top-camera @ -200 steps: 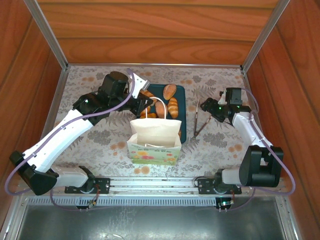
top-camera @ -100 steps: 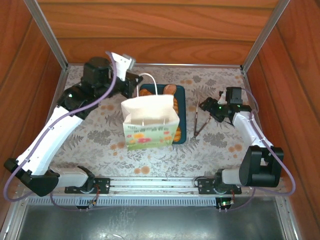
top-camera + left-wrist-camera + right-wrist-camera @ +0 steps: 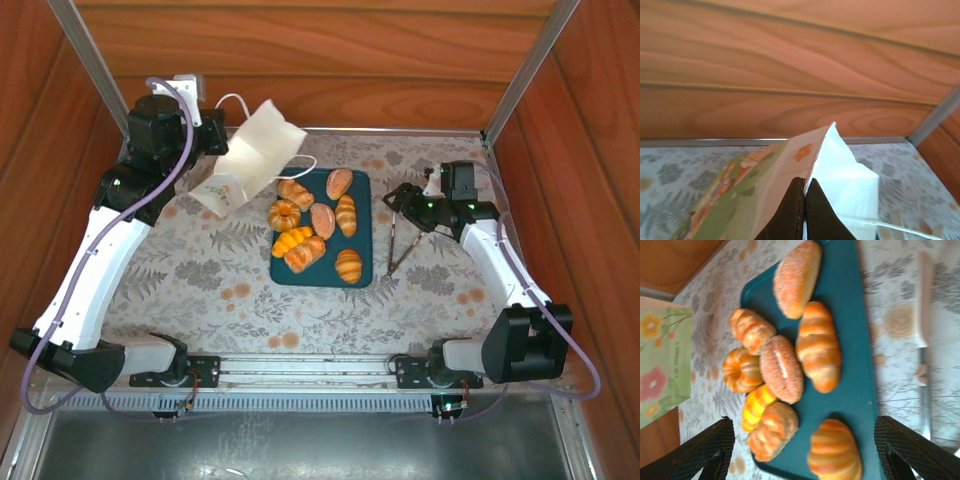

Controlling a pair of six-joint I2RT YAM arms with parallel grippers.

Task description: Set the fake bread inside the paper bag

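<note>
Several glossy golden-brown and orange pieces of fake bread (image 3: 318, 225) lie on a dark teal tray (image 3: 362, 262) at mid-table; in the right wrist view the bread (image 3: 782, 367) fills the tray (image 3: 850, 340). The white paper bag (image 3: 250, 157) hangs tilted in the air at the back left, off the tray, one cord handle dangling. My left gripper (image 3: 213, 140) is shut on the bag's rim; in the left wrist view its dark fingertips (image 3: 804, 185) pinch the paper bag (image 3: 845, 175) between floral face and white side. My right gripper (image 3: 403, 197) stands open right of the tray, its jaws wide apart (image 3: 802, 440) above the tongs.
A pair of tongs (image 3: 398, 245) lies on the floral tablecloth just right of the tray, close under the right gripper, and appears again as tongs (image 3: 924, 340). Wooden walls and metal posts close in the back and sides.
The left arm has lifted the bag from in front of the tray up and away to the back left, uncovering the bread. The right gripper has shifted slightly toward the tray.
</note>
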